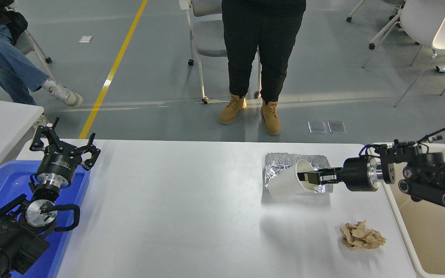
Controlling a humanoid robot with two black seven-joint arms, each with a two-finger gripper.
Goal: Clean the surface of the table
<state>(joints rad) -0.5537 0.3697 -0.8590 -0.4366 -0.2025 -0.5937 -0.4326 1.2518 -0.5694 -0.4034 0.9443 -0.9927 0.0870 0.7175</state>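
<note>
While the right end effector (310, 178) gripped the cup (290, 182) by its rim, lifted near the desk's (176, 204) far right corner, it needed firm pinching. Swinging slowly to the bin (427, 231) beyond the right edge seemed wisest. The left end effector (65, 144) sat splayed at the left edge.

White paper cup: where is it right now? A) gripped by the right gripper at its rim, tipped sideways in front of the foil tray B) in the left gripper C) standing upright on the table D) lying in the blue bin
A: the right gripper pinches the rim of the white paper cup, which is tipped sideways and overlaps the foil tray.

One high head view looks forward and down over the white table (191, 200) toward the floor beyond.
</note>
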